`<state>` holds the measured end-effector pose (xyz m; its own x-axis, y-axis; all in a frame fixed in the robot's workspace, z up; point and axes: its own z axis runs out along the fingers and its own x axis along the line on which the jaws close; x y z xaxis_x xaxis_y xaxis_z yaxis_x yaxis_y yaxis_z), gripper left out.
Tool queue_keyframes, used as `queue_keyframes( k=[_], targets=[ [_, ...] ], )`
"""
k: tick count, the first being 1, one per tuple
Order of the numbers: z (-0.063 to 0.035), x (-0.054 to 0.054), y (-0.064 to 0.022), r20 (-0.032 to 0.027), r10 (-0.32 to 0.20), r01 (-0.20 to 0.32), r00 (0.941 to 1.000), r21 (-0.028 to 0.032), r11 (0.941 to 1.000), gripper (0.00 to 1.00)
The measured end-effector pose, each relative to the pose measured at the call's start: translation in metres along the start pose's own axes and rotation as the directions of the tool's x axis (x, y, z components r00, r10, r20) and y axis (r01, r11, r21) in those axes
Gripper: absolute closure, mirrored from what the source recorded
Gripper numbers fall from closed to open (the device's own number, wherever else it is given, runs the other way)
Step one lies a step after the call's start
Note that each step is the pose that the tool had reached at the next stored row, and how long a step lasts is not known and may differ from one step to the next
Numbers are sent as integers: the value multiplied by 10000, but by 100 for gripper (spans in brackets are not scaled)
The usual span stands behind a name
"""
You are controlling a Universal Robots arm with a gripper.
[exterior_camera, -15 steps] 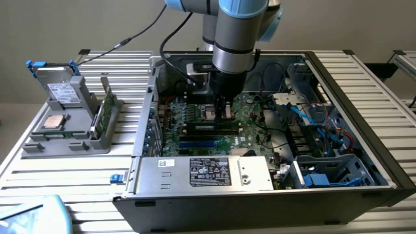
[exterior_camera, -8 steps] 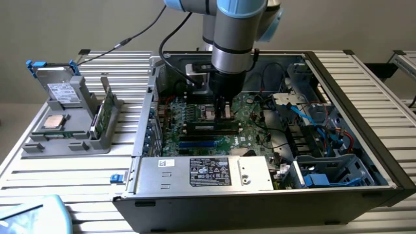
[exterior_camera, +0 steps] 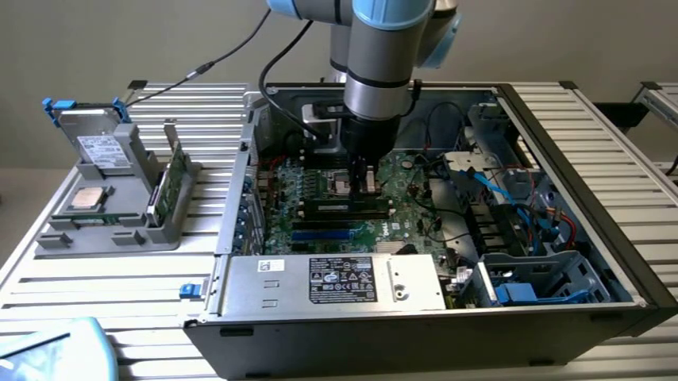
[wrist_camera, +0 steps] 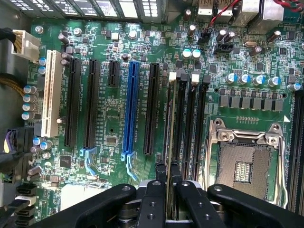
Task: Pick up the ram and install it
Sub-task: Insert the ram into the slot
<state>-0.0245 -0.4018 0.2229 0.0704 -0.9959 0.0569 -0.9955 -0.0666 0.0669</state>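
A robot arm point(exterior_camera: 382, 55) reaches straight down into an open computer case point(exterior_camera: 593, 151) that lies on its side on a slatted metal table point(exterior_camera: 95, 294). At the arm's tip, the gripper point(exterior_camera: 366, 181) sits low over the green motherboard point(exterior_camera: 424, 206), close to the middle of the case. From the wrist view, the gripper point(wrist_camera: 168, 167) has its two black fingers point(wrist_camera: 159, 190) drawn close together, clamped on the ram point(wrist_camera: 169, 128). The ram is seen edge-on as a thin, dark strip running away from the fingers. It lines up lengthwise with a row of black memory slots point(wrist_camera: 192, 123) that have white clips point(wrist_camera: 195, 76) at their far ends. It appears to sit at the slot farthest from the processor socket point(wrist_camera: 242, 161). I cannot tell whether it is pressed into the slot or only held just above it. The socket is a square metal frame with its contact field exposed, just beside the memory slots. On the other side of the ram lie several long expansion slots, most of them black, plus a blue slot point(wrist_camera: 129, 109) and a white slot point(wrist_camera: 51, 92). In the exterior view, a grey power supply point(exterior_camera: 339, 282) with a label fills the near edge of the case. Toward the exterior view's left, well apart from the case, a grey holder point(exterior_camera: 106, 234) carries a hard drive point(exterior_camera: 101, 147), a square silver-topped chip point(exterior_camera: 90, 198) and a green board point(exterior_camera: 173, 171) standing on edge.
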Motion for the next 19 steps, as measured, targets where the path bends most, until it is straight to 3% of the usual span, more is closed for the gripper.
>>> queue_keyframes(
  k=[10,19],
  targets=[
    [17,-3,-1,-9,1,-1,10000,7,10000,86],
    [37,-12,-2,-58,5,-5,10000,9,10000,86]
  ],
)
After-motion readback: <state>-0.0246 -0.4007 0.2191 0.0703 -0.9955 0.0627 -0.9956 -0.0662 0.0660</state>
